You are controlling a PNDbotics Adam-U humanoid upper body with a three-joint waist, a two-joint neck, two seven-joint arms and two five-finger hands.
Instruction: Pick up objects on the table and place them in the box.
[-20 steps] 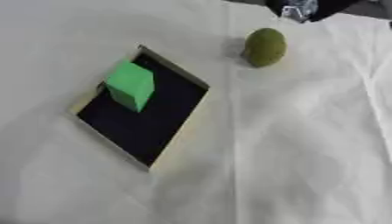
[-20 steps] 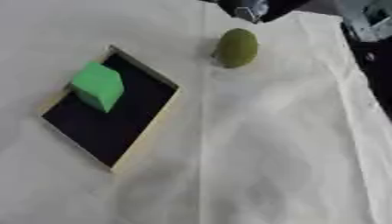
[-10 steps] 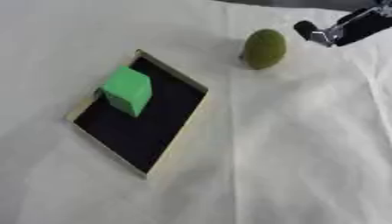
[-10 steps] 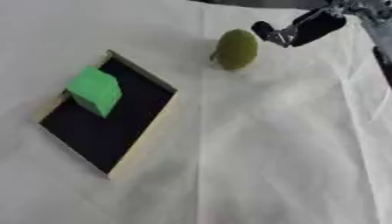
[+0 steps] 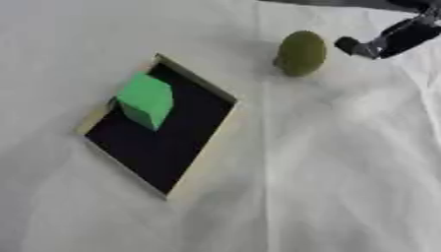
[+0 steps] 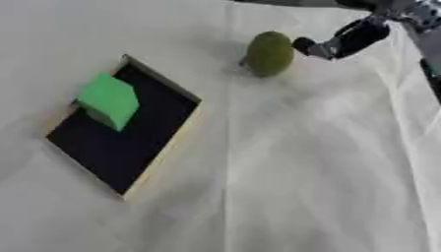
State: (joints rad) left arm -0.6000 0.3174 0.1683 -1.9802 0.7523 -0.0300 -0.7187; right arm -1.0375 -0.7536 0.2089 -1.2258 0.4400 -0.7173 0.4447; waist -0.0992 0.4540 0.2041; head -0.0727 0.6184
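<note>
Now I'm reaching my right robot hand (image 6: 344, 40), grip unreadable, toward the olive-green fruit (image 6: 269, 53); next, close around it.

No legible text, label, brand, number or sign found on any surface in either view
</note>
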